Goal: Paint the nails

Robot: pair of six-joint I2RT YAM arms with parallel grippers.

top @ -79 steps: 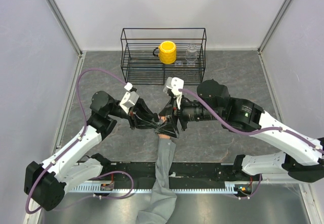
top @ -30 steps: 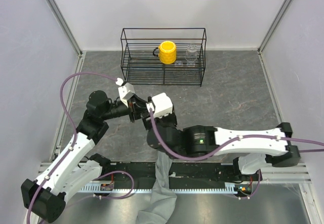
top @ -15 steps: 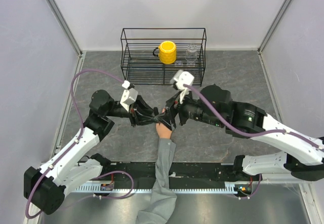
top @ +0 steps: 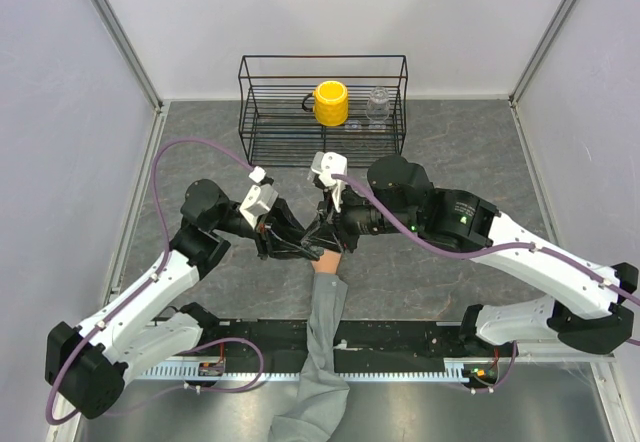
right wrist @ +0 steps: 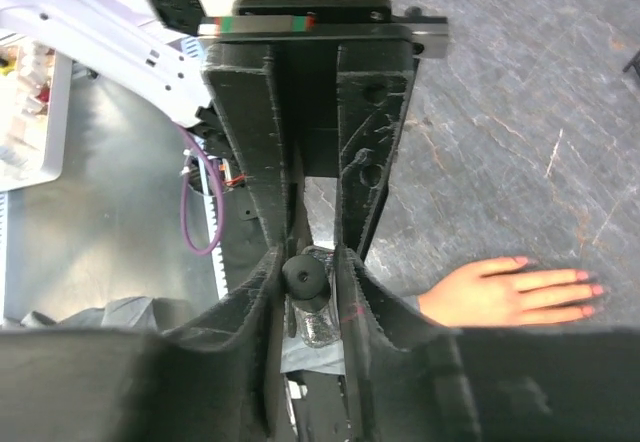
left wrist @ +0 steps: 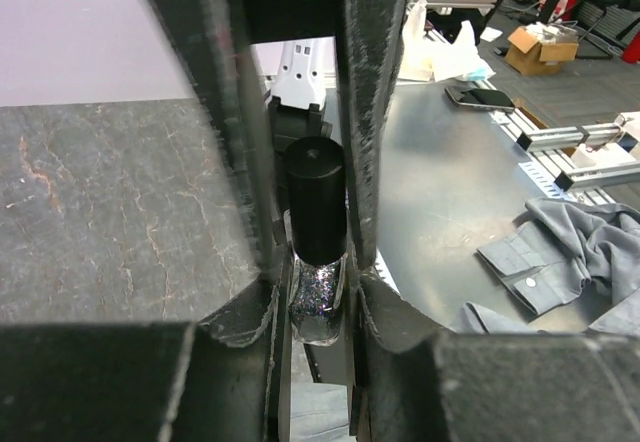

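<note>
The peach mannequin hand [right wrist: 505, 294] lies flat on the table, and its nails [right wrist: 590, 290] look pink at the fingertips. Its grey sleeve [top: 325, 327] runs toward the near edge. My left gripper [left wrist: 315, 287] is shut on a glittery nail polish bottle [left wrist: 318, 302], holding it high above the hand [top: 326, 259]. My right gripper [right wrist: 308, 262] reaches in from the right, its fingers pressed against both sides of the bottle's black cap [right wrist: 305, 277]. In the top view the left gripper [top: 303, 249] and right gripper [top: 326, 234] meet over the hand and hide most of it.
A black wire rack [top: 322, 142] stands at the back, holding a yellow mug [top: 331, 103] and a clear glass jar [top: 377, 105]. The metal mounting rail [top: 420, 347] runs along the near edge. Walls close in both sides.
The right arm moved down slightly at the bottle, and its jaws narrowed onto the cap. The left arm shifted slightly, still gripping the bottle.
</note>
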